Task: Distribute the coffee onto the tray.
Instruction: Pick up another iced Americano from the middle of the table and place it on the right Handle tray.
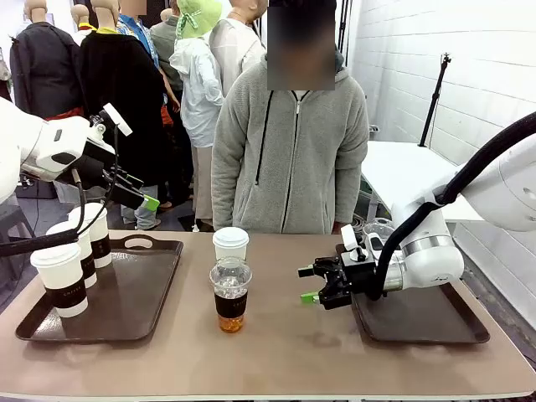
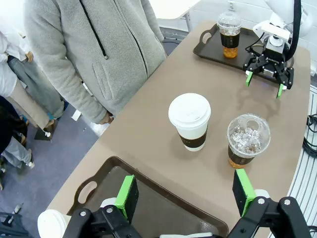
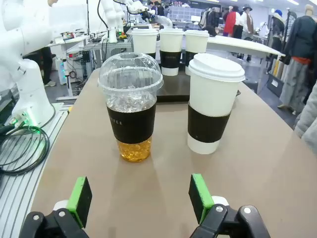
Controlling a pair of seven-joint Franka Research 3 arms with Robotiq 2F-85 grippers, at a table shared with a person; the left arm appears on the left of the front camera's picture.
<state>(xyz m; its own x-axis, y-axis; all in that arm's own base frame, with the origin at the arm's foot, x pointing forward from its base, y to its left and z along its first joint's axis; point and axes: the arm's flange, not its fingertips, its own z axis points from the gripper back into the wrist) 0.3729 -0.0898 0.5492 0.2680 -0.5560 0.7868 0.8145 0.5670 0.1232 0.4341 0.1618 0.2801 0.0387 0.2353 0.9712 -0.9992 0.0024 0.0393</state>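
Front view, centre: the upright clear dome-lidded cup [image 1: 229, 295] stands on the table [image 1: 285, 352], a white paper cup [image 1: 230, 244] just behind. Your right gripper [image 1: 306, 284], jaws apart and empty, faces it from frame right, nearer than the raised left gripper [image 1: 138, 193], also apart; alignment looks slightly off-centre.

The table top [image 1: 276, 352] is smooth and light brown. Behind it on the right is a white wall [image 1: 402, 50] made of blocks. A white side table [image 1: 402, 172] stands by that wall, with a thin black pole [image 1: 433, 96] next to it. The floor [image 2: 54, 163] is dull blue-grey. Far off, ceiling lights [image 3: 293, 2] shine in a big room.
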